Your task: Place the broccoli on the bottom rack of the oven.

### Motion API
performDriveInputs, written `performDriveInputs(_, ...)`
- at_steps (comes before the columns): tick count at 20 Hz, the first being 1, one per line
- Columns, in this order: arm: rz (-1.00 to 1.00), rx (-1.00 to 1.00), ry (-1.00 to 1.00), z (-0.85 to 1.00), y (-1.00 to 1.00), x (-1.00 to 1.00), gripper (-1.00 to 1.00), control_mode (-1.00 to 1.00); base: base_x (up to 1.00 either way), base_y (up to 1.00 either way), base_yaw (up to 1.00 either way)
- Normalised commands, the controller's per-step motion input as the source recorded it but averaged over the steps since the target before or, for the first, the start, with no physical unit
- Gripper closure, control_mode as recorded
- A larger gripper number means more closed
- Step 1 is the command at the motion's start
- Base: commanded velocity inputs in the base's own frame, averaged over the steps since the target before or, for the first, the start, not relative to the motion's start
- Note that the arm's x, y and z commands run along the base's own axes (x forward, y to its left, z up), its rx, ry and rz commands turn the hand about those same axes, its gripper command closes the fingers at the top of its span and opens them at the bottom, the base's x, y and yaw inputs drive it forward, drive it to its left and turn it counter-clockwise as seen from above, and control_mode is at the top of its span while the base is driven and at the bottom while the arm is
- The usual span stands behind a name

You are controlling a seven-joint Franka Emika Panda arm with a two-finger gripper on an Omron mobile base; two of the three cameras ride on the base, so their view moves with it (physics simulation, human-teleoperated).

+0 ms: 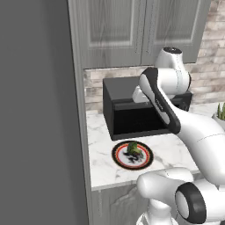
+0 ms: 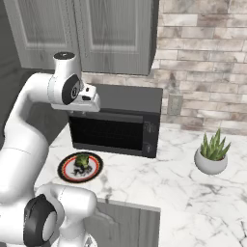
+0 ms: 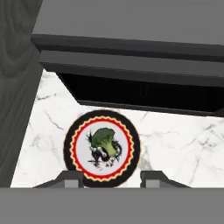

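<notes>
Jaws (image 3: 111,178): spread apart with nothing between them, hanging above the plate; in the hand view the two tips rise on either side of the plate's near rim.
Broccoli (image 3: 105,141): lies in the middle of the plate (image 3: 131,151), green and lumpy, untouched.
Plate: round, red-rimmed, on the white marble desk (image 2: 159,181), just in front of the black box (image 2: 120,125).
Arm (image 1: 165,105): bends over the black box.
Potted plant (image 2: 212,154): on the desk, well apart to the right.
</notes>
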Motion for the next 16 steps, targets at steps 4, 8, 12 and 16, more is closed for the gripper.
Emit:
performDriveInputs(4,0.00,0.00,0.00,-0.18,0.32,-0.21,-1.00,-1.00,0.00,0.00,0.00)
performDriveInputs(8,0.00,0.00,0.02,-0.95,0.62,-0.40,-1.00,-1.00,0.00,0.00,0.00)
performDriveInputs(12,0.03,-0.12,0.02,-1.00,0.27,-0.18,-1.00,-1.00,0.00,0.00,0.00)
performDriveInputs(16,0.04,-0.18,0.02,-1.00,0.01,0.00,-1.00,-1.00,0.00,0.00,0.00)
